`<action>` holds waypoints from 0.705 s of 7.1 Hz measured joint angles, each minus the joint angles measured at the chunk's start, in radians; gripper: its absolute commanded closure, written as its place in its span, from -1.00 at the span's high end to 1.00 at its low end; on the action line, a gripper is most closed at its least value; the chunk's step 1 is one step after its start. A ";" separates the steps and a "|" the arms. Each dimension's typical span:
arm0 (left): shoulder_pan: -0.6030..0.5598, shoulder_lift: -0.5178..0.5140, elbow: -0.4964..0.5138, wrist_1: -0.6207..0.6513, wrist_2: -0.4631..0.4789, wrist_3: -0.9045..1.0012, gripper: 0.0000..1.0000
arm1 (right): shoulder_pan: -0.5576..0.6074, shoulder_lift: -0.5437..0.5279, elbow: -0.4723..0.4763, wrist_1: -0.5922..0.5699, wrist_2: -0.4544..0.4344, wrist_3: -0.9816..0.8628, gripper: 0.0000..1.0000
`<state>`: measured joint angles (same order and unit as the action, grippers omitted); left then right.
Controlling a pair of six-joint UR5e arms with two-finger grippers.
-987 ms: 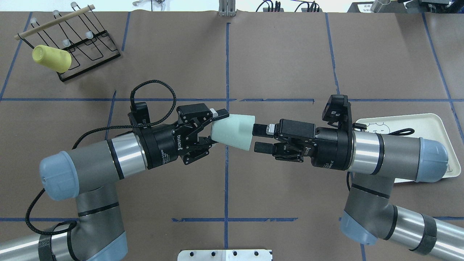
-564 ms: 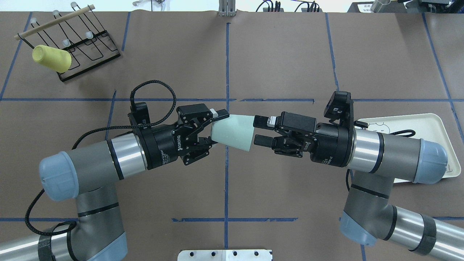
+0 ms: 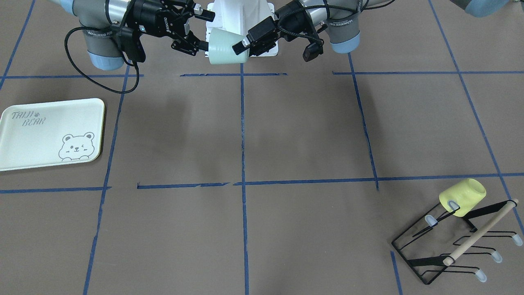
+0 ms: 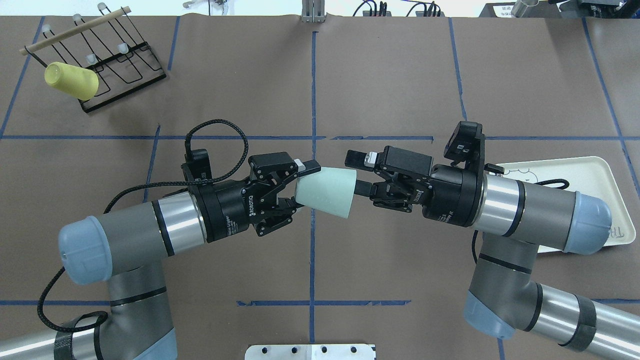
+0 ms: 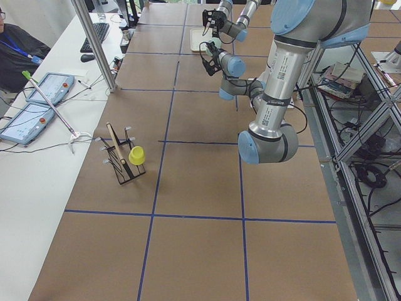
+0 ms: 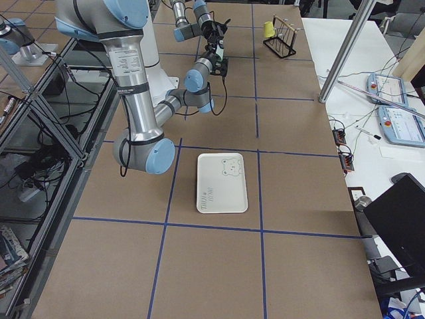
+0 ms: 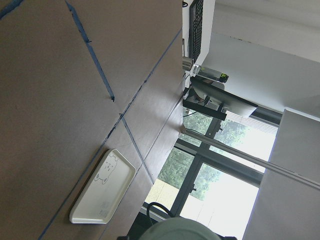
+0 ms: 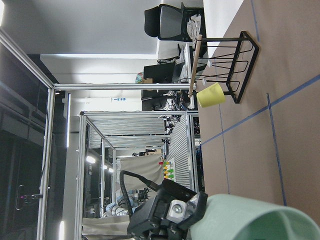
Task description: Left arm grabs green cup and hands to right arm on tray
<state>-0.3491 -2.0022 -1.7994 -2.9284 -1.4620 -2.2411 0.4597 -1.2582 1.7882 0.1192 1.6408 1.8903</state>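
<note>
My left gripper [image 4: 304, 186] is shut on the base end of the green cup [image 4: 327, 192] and holds it on its side above the table's middle, mouth toward my right arm. My right gripper [image 4: 358, 174] is open at the cup's mouth. One finger reaches into the mouth and the other lies outside the rim on the far side. In the front view the cup [image 3: 225, 51] hangs between my right gripper [image 3: 203, 30] and my left gripper [image 3: 242, 44]. The tray [image 4: 595, 175] lies under my right arm, nothing on it in the front view [image 3: 24, 143].
A pale yellow cup [image 4: 70, 80] hangs on a black wire rack [image 4: 125, 65] at the far left corner; both also show in the front view, the cup [image 3: 462, 196] and the rack [image 3: 450, 246]. Blue tape lines grid the brown table.
My right gripper has moved toward the cup and a little farther back, so its fingers now straddle the rim. My left arm has shifted the cup slightly right and nearer.
</note>
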 measured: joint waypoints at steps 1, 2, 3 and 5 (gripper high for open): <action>0.002 -0.003 0.000 0.000 0.000 0.000 -0.32 | -0.001 0.011 -0.012 -0.001 -0.003 0.000 1.00; 0.004 -0.005 -0.002 0.000 0.000 0.000 -0.32 | -0.002 0.026 -0.027 -0.001 -0.004 -0.001 0.98; 0.005 -0.005 -0.002 0.000 0.000 0.000 -0.32 | -0.003 0.033 -0.034 -0.004 -0.004 -0.002 0.81; 0.005 -0.005 -0.004 0.000 0.000 0.000 -0.32 | -0.005 0.035 -0.037 -0.009 -0.003 -0.003 0.29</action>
<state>-0.3437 -2.0077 -1.8035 -2.9283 -1.4619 -2.2411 0.4552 -1.2230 1.7509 0.1103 1.6378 1.8874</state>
